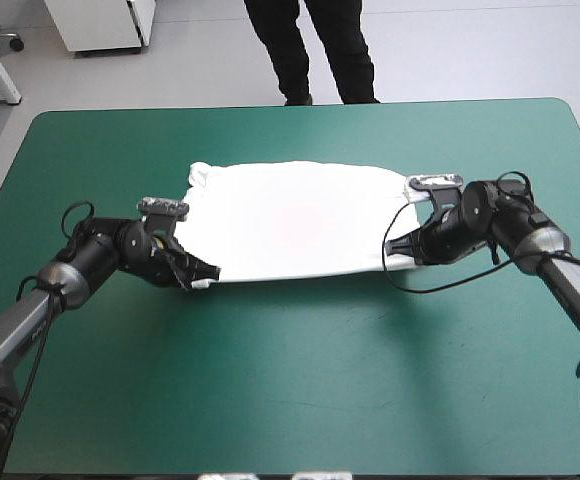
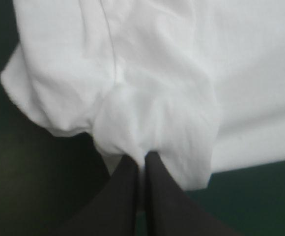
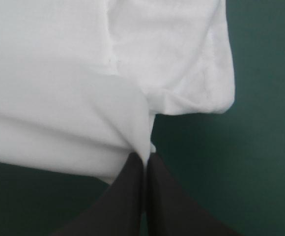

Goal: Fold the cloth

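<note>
A: Fingers (image 2: 125,196) of left gripper (image 1: 208,272): all but closed, pinching the T-shirt (image 1: 290,220) at its near left corner. Bunched sleeve (image 2: 54,98) just beside the tips.
B: Right gripper (image 1: 394,250)?
A: Likewise clamped, on the near right corner. A lifted fold (image 3: 83,113) hides the cloth just ahead of it.
B: T-shirt position?
A: Mid-table, near edge held up off the table, toward the far side. Bare teal-green cover (image 1: 290,380) on the near half. Both arms low, flanking it.
</note>
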Controlling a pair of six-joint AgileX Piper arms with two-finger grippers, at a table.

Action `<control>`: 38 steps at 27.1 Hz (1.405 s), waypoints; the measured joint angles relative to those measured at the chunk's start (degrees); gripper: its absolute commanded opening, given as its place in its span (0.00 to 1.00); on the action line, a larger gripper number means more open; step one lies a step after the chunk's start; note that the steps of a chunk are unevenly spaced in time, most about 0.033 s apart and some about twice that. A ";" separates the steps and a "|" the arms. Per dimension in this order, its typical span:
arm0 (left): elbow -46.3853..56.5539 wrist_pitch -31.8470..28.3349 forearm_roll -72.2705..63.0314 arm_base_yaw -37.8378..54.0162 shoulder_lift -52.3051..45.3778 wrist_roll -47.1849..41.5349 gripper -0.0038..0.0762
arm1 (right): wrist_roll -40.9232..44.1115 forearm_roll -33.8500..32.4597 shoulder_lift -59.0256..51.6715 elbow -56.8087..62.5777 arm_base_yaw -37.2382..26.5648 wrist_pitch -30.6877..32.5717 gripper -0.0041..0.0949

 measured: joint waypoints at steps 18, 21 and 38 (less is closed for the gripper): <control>12.84 1.66 -1.81 0.00 -9.99 2.76 0.52 | 0.49 5.50 -8.34 11.90 4.62 2.28 0.42; 12.91 2.43 -2.03 0.00 -9.99 3.17 0.76 | 0.61 5.96 -7.88 11.90 4.62 2.73 0.57; -3.76 14.42 3.10 9.64 -13.96 -3.90 0.77 | 10.56 -4.68 -16.74 -3.69 4.62 12.49 0.58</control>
